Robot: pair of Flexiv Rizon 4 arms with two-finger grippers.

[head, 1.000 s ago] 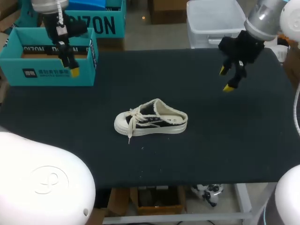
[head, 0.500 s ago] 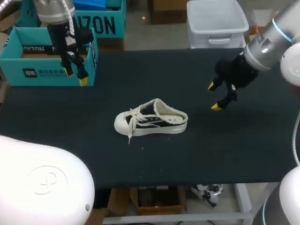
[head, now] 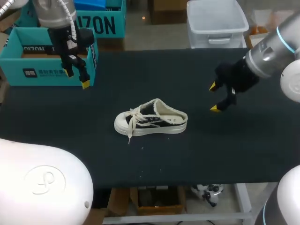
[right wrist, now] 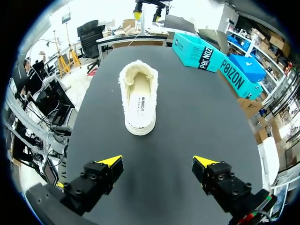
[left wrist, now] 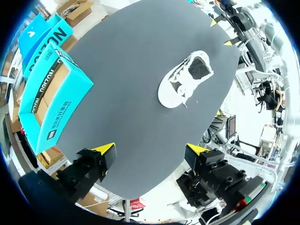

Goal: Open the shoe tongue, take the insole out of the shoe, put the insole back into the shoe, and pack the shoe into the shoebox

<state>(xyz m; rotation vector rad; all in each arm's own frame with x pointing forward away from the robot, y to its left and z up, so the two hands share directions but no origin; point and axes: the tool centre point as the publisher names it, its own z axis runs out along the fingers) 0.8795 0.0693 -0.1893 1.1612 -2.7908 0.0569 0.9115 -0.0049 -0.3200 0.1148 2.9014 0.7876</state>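
Both tools hang over the worktop [head: 187, 154] with their yellow-tipped fingers spread apart and nothing between them. On the left, the left tool [head: 77, 78] sits above the far left part of the worktop, just at the near right corner of the shoebox [head: 47, 75], its fingers pointing down. The right tool [head: 213, 97] comes in from the right and hovers to the right of the shoe [head: 151, 119], near its heel but not touching it.

The shoe stands upright on its sole around the middle of the worktop, toe to the left and heel to the right, well apart from the shoebox. It is cream and dark, with a frayed collar, and its laces [head: 133, 123] are tied loosely, one end trailing onto the worktop by the toe. From the right wrist, looking into the heel opening, the insole [right wrist: 139, 104] lies flat inside the shoe.

The teal shoebox rests at the far left edge with its top open.
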